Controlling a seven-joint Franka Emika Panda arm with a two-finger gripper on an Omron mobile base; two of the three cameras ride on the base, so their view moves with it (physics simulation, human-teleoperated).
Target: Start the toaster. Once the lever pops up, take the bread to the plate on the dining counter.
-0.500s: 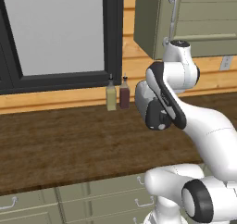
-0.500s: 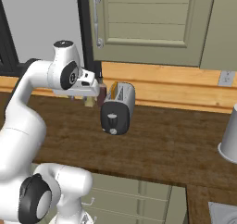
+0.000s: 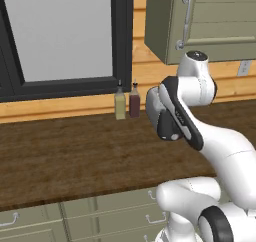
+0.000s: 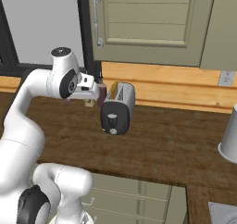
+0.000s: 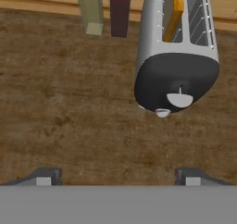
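The silver-grey toaster (image 4: 118,108) stands on the wood counter with its black end panel facing me. In the hand view the toaster (image 5: 178,56) sits upper right, with two small light knobs on the panel. The bread (image 5: 175,12) stands in a slot, its tan edge showing; from the right base the bread (image 4: 114,90) peeks out of the top. My gripper (image 5: 118,177) is open, with nothing between its fingertips (image 5: 44,177), back from the panel and left of it. My gripper (image 4: 101,94) hovers just left of the toaster. The plate and the dining counter are out of view.
Two small bottles, one yellowish (image 3: 120,103) and one dark red (image 3: 134,101), stand against the wall left of the toaster. A grey cylindrical container (image 4: 229,142) is at the right. An olive wall cabinet (image 4: 152,24) hangs above. Drawers (image 3: 75,221) run under the counter.
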